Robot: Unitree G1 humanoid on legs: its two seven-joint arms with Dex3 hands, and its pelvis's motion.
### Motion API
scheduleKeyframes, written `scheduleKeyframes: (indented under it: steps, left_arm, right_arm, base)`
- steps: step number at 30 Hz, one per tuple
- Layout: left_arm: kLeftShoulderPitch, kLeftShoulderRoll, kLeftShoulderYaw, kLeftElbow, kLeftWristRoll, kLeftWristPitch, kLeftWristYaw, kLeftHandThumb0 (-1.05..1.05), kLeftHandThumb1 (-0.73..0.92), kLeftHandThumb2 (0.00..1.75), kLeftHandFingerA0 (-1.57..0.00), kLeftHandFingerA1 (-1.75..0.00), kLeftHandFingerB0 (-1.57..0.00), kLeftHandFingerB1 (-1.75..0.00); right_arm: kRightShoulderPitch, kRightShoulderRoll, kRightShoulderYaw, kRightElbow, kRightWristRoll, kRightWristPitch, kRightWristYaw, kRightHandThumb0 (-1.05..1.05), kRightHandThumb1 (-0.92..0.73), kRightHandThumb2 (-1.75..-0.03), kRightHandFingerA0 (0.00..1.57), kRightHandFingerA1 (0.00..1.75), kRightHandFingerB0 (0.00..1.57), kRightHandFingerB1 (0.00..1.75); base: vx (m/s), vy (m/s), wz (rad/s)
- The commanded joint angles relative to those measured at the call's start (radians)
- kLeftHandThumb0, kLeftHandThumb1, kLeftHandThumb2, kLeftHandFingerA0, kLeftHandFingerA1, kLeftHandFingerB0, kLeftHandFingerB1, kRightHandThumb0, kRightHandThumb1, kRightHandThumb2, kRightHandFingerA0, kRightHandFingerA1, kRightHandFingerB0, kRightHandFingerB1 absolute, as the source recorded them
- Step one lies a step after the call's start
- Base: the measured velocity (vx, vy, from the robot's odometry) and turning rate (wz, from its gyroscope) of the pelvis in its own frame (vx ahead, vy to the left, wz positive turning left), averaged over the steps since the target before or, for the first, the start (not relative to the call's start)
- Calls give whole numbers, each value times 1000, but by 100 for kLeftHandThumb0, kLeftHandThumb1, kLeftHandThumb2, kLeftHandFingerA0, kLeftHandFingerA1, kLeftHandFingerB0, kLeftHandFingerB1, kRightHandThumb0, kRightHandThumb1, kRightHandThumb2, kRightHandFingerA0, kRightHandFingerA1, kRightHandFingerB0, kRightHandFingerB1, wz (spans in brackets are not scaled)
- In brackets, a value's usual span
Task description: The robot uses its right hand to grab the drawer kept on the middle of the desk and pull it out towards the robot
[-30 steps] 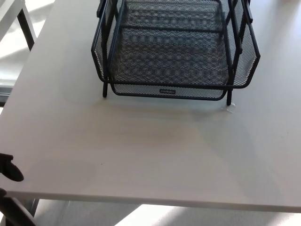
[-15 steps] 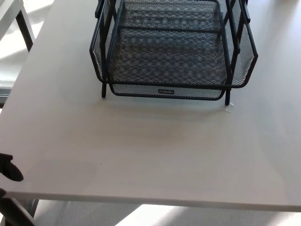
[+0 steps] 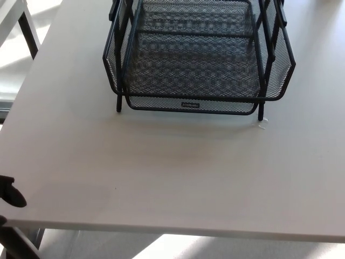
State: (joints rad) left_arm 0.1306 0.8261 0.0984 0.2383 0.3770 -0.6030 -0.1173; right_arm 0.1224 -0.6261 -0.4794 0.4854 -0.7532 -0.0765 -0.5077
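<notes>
A black wire-mesh drawer tray [image 3: 197,59] on a black metal frame stands on the white rectangular desk [image 3: 172,172], toward the far edge and roughly midway between the left and right edges. Its upper portion runs out of the picture at the top. The mesh basin shows no contents; only the mesh floor and crossbars are visible. A lower mesh front lip carrying a small label plate [image 3: 190,105] faces the near edge. Two thin black legs [image 3: 119,102] rest on the desk surface at the front corners of the frame.

At the near left corner of the desk, a small black part of the robot's left hand [image 3: 11,194] shows beyond the edge; whether it is open or closed cannot be told. It touches nothing visible. The right hand does not appear.
</notes>
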Motion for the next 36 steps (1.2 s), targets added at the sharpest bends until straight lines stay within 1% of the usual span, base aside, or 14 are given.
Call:
scheduleKeyframes:
  steps: [1, 2, 7, 8, 10, 15, 16, 18, 19, 20, 21, 22, 34, 36]
  left_arm:
    - [-5, -1, -1, 19, 7, -40, 10, -23, 58, 57, -75, -83, -79, -61]
    - [-3, 0, 0, 15, 10, -33, 8, -24, 59, 57, -74, -82, -78, -60]
    - [4, 0, 3, -3, 4, -15, -2, -25, 59, 57, -74, -83, -78, -61]
    - [1, -2, 2, 1, 10, -16, 4, -24, 59, 57, -74, -84, -79, -61]
    - [-1, -3, 1, 7, 6, -23, 4, -24, 59, 57, -75, -83, -79, -61]
    - [1, 0, 1, 4, 7, -16, -1, -25, 59, 57, -74, -83, -79, -60]
    - [1, -2, 2, 7, 2, -20, -1, -24, 59, 57, -74, -83, -79, -60]
    - [1, -2, 2, 8, -1, -22, -1, -24, 59, 57, -74, -83, -79, -60]
    - [2, -1, 3, 4, 0, -18, -3, -25, 59, 57, -74, -82, -78, -60]
    - [0, -1, 3, 11, 5, -28, 5, -24, 59, 57, -76, -81, -79, -60]
    - [0, -2, 3, 13, 4, -29, 6, -23, 58, 57, -75, -82, -80, -60]
    - [-5, -2, 1, 22, 11, -36, 13, -24, 59, 57, -75, -83, -79, -60]
    - [4, -23, 2, -2, 8, -8, 4, -25, 59, 57, -75, -82, -79, -59]
    - [1, -27, 1, 12, 11, -27, 16, -24, 59, 57, -76, -82, -79, -60]
  right_arm:
    - [-54, 25, 29, 248, 100, 117, -8, -28, -44, -95, 6, 56, 1, 46]
    - [-58, 27, 32, 275, 114, 106, 6, -47, -46, -70, 8, 51, 17, 37]
    - [-104, 15, 76, 456, 151, 36, 0, -44, -45, -69, 8, 50, 20, 38]
    - [-101, 19, 91, 474, 152, 18, -6, -36, -56, -57, 12, 50, 21, 28]
    - [-105, 44, 104, 489, 169, 27, -7, -41, -52, -68, 14, 56, 16, 34]
    - [-127, 52, 119, 561, 258, -28, 17, -36, -57, -58, 9, 47, 22, 29]
    - [-121, 55, 138, 553, 250, -10, 31, -44, -47, -70, 11, 48, 17, 37]
    - [-119, 52, 157, 553, 254, -2, 33, -44, -47, -70, 11, 48, 17, 37]
    - [-120, 53, 164, 559, 266, -6, 32, -38, -57, -58, 14, 44, 26, 30]
    - [-133, 47, 175, 580, 267, 1, 45, -44, -49, -70, 14, 49, 19, 36]
    - [-134, 47, 185, 588, 272, -4, 34, -23, -43, -95, 14, 56, 11, 49]
    - [-132, 51, 184, 593, 289, -34, 8, -41, -47, -67, 19, 51, 24, 36]
    - [-151, 6, 256, 617, 327, -37, 4, -44, -53, -69, 23, 50, 25, 36]
    - [-143, 5, 242, 596, 363, -55, 38, -38, -58, -58, 18, 47, 27, 30]
  base:
    - [0, 0, 0]
    - [0, 0, 0]
    - [0, 0, 0]
    - [0, 0, 0]
    - [0, 0, 0]
    - [0, 0, 0]
    - [0, 0, 0]
    - [0, 0, 0]
    - [0, 0, 0]
    - [0, 0, 0]
    - [0, 0, 0]
    - [0, 0, 0]
    - [0, 0, 0]
    - [0, 0, 0]
